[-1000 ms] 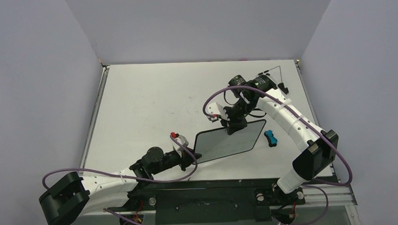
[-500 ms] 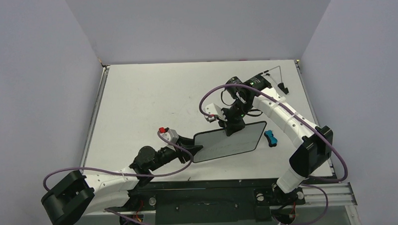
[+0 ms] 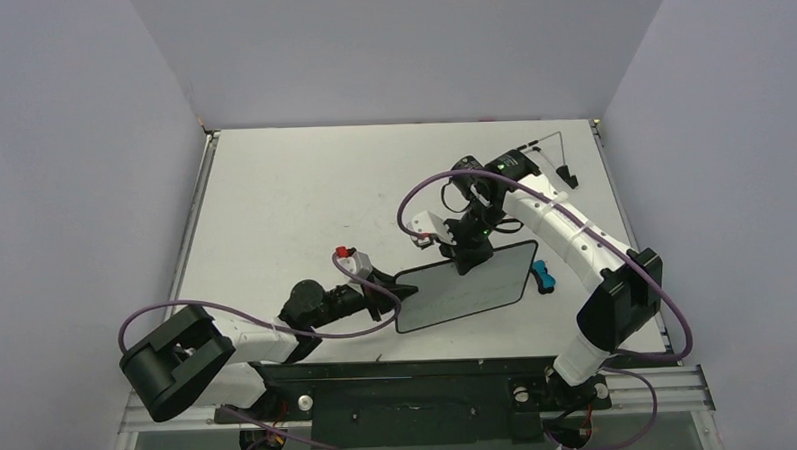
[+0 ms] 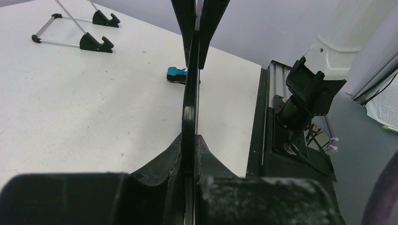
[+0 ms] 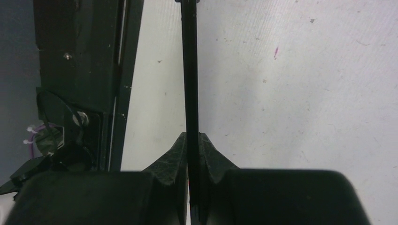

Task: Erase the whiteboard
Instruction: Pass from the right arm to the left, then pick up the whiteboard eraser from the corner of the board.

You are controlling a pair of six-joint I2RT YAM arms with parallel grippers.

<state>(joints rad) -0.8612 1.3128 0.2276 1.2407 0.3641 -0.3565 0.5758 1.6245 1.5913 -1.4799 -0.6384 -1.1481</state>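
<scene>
White table (image 3: 294, 209), from above: the whiteboard (image 3: 467, 288) is held between left gripper (image 3: 389, 295) and right gripper (image 3: 473, 256), now nearer the eraser (image 3: 543, 276) than before. Left wrist: left fingers (image 4: 164, 164) are clamped on its edge. Right wrist: right fingers (image 5: 216, 164) are clamped likewise.

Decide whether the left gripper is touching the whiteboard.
Touching. In the left wrist view, the left gripper clamps the whiteboard edge-on, both fingers against it, no gap.
</scene>
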